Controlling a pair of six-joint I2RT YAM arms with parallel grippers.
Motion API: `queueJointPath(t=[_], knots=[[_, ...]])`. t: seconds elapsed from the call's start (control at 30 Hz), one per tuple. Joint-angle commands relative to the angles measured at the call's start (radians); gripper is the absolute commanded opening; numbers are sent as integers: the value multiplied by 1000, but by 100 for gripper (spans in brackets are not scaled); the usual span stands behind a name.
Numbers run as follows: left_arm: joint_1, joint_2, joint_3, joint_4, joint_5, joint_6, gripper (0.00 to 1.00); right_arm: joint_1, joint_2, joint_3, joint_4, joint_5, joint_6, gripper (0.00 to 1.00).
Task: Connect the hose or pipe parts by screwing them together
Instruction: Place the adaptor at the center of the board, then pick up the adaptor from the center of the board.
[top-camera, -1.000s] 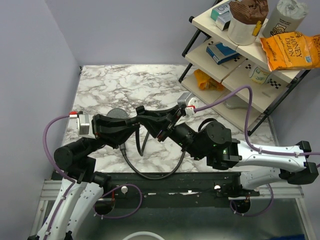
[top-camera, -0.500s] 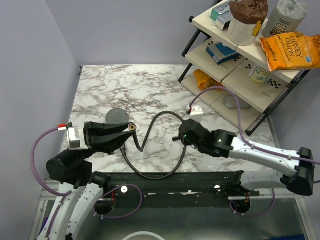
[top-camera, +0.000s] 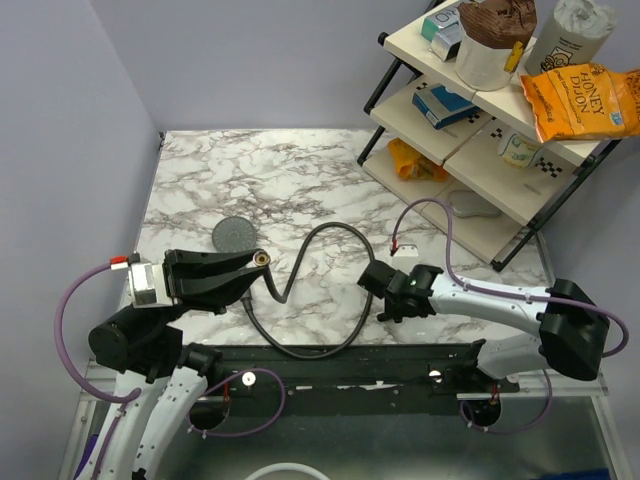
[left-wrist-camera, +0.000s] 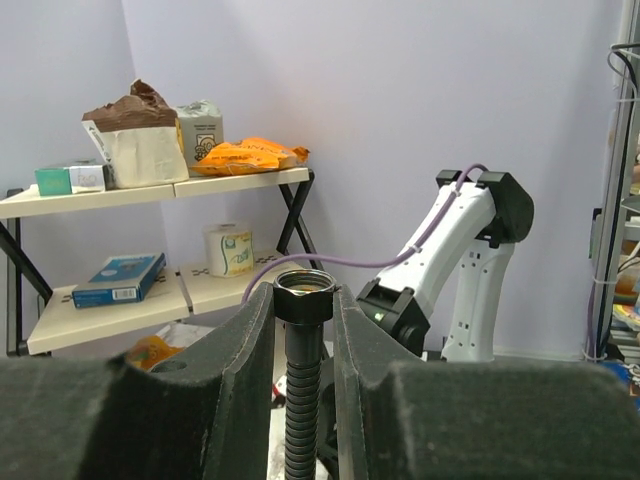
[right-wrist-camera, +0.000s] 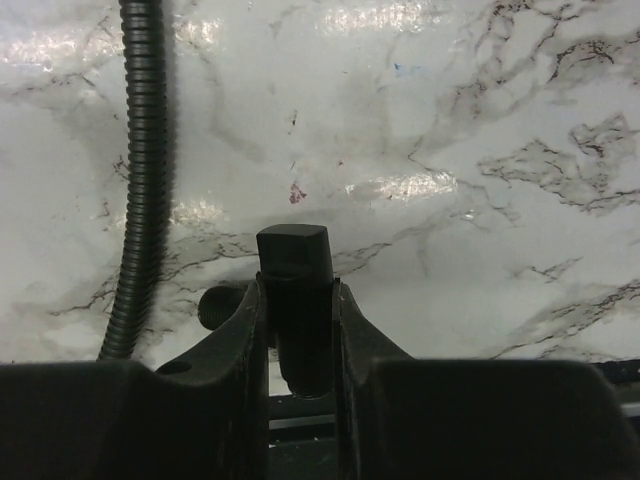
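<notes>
1. Spreading across the overhead view, the marble counter (top-camera: 300, 170) is carrying the task parts, and a shelf rack (top-camera: 425, 125) is standing at its far right. Only the left wrist view is showing that rack from the side.
2. The black hose (top-camera: 330, 229) is lying in loops between the two arms, arching up the middle of the counter and sweeping back along the near edge. The right wrist view is catching just one straight ribbed stretch of it at the left, apart from the fingers.
3. The left end effector (top-camera: 250, 263) is pinching the hose just below its end, above the near left of the counter.
4. The right end effector (top-camera: 370, 280) is hanging low near the hose at centre right. Its wrist view alone is showing it clamping a short dark blocky piece (right-wrist-camera: 293, 262), which I cannot identify.
5. The shower head (top-camera: 233, 235) is lying face up just beyond the left end effector. It is showing only from overhead, and its handle is running out of sight beneath the arm.
6. The brass nut (top-camera: 261, 259) is sticking out past the left fingertips. From overhead it is reading as a small ring, while the left wrist view is showing its open mouth.
</notes>
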Motion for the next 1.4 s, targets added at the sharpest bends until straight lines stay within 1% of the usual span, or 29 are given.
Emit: queueJointPath(t=[0.0,0.07,0.1,0.17,0.2,0.27,0.3,0.33,0.47,0.6,0.67,0.93,1.0,1.13,1.27,1.37], knots=[[4,-25,14,13,-28,17,0,-10,93,-13,57,-46,53,1],[5,-28,14,11,-28,20,0,-14,165,10,60,-68,48,2],[4,-30,15,10,-28,23,0,-19,188,20,46,-91,40,15],[4,-34,12,10,-25,32,0,-17,232,40,37,-115,28,25],[4,-36,12,10,-23,33,0,-20,240,42,28,-137,27,34],[4,-42,12,8,-25,41,0,-28,251,40,34,-175,13,41],[4,-44,11,8,-26,41,0,-31,254,45,26,-203,-10,47],[4,-48,9,8,-26,44,0,-37,260,50,21,-216,-25,49],[4,-60,5,7,-31,52,0,-68,295,92,-31,-284,-107,50],[4,-70,-1,5,-34,61,0,-99,309,125,-84,-313,-196,54],[4,-73,-3,4,-35,67,0,-116,327,149,-103,-341,-234,54],[5,-88,-6,4,-51,75,0,-149,390,326,-262,-413,-503,54],[4,-93,-9,2,-55,79,0,-149,429,367,-316,-375,-532,54],[5,-105,-6,-9,-58,87,0,-155,469,401,-332,-387,-546,53],[5,-116,2,-35,-55,109,0,-155,505,398,-330,-424,-547,49],[5,-120,9,-47,-55,115,0,-155,530,378,-325,-436,-543,49]])
